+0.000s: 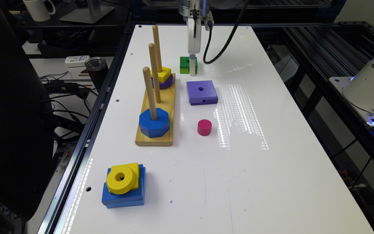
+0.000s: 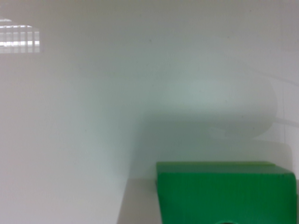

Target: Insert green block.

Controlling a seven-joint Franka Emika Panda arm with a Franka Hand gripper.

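The green block (image 1: pixel 183 65) lies flat on the white table (image 1: pixel 271 182) toward the far end, dark green on top and lime below. My gripper (image 1: pixel 192 70) reaches straight down at the block's side, on the exterior view's right, its tip near the table. Up close in the wrist view, the green block (image 2: pixel 224 193) shows its dark top and part of its centre hole. To the exterior view's left stands a wooden base (image 1: pixel 156 112) with three upright pegs. The middle peg (image 1: pixel 154 73) is bare.
A blue octagon (image 1: pixel 154 123) sits on the near peg; a yellow square over a purple disc (image 1: pixel 163 78) sits on the far peg. A purple square (image 1: pixel 202 92), a magenta cylinder (image 1: pixel 204 127), and a yellow ring on blue blocks (image 1: pixel 123 185) lie on the table. A black cable (image 1: pixel 219 45) hangs beside the gripper.
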